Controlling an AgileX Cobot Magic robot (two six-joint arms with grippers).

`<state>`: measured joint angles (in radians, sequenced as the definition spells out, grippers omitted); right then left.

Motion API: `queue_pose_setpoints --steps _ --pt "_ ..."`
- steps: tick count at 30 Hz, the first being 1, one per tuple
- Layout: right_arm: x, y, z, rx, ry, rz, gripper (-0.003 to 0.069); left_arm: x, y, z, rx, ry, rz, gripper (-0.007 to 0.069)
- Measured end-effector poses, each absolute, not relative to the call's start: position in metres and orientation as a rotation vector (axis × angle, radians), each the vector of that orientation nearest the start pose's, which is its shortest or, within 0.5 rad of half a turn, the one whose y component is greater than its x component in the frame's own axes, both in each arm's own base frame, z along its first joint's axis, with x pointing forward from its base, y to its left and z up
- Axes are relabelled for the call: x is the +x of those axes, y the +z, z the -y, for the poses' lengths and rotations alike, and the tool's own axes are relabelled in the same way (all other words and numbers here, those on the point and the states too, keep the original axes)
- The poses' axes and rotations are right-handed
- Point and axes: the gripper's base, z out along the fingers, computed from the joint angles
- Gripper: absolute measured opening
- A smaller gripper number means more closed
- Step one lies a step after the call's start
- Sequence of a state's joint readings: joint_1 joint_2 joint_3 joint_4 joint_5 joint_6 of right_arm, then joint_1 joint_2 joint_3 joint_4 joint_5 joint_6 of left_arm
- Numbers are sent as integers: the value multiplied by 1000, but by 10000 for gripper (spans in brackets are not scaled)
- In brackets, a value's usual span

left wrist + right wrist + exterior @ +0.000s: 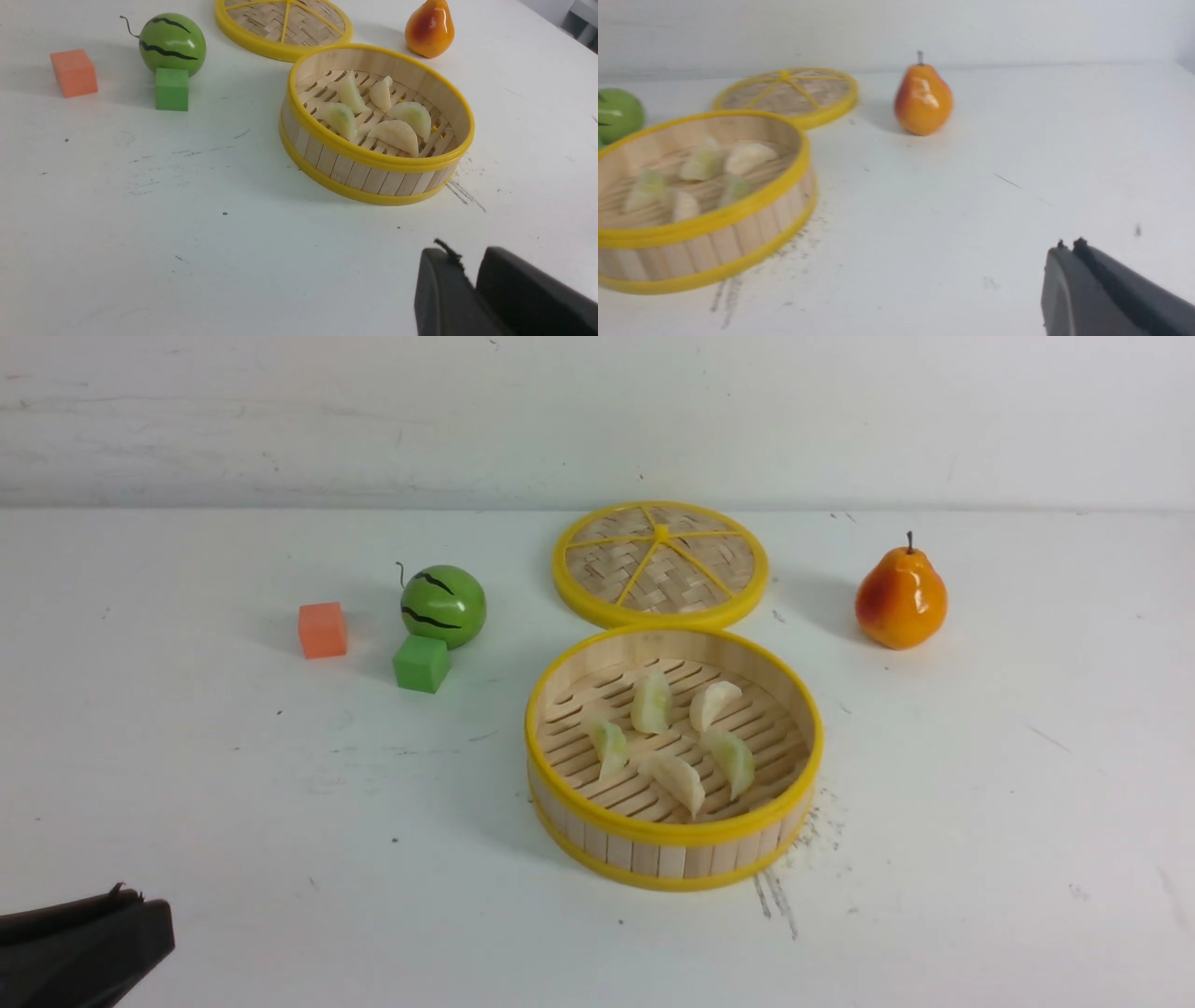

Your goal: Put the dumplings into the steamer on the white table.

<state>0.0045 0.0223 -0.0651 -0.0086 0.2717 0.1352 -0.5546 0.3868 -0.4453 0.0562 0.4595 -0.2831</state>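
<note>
Steamer (pixel 674 840) sits mid-table (pixel 187 784), uncovered, all five dumplings (pixel 668 739) lying on its slatted floor in a loose ring, none touching the wall; its lid (pixel 661 564) lies flat just behind it, rims nearly touching. Left of the steamer: melon (pixel 443 606), green cube (pixel 421 663) against the melon's front, orange cube (pixel 322 630) further left; pear (pixel 901 598) stands behind and right, with bare table in front of the steamer and on both flanks. Left gripper (pixel 472 270) raised, front-left of the steamer, fingers a narrow gap apart, empty; right gripper (pixel 1068 247) front-right, fingers pressed together, empty.
</note>
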Motion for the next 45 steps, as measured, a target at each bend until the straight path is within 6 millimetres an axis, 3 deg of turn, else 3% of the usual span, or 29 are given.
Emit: queue_pose_setpoints --steps 4,8,36,45 --pt "55 182 4 178 46 -1762 -15 73 295 42 290 -512 -1897 116" --pt "53 175 4 199 48 -1827 -15 73 295 42 291 -510 -1902 122" --pt "52 173 4 212 52 -1859 -1 73 294 42 292 -507 -1909 143" --pt "52 173 4 212 52 -1859 7 78 288 41 369 -394 -1813 143"
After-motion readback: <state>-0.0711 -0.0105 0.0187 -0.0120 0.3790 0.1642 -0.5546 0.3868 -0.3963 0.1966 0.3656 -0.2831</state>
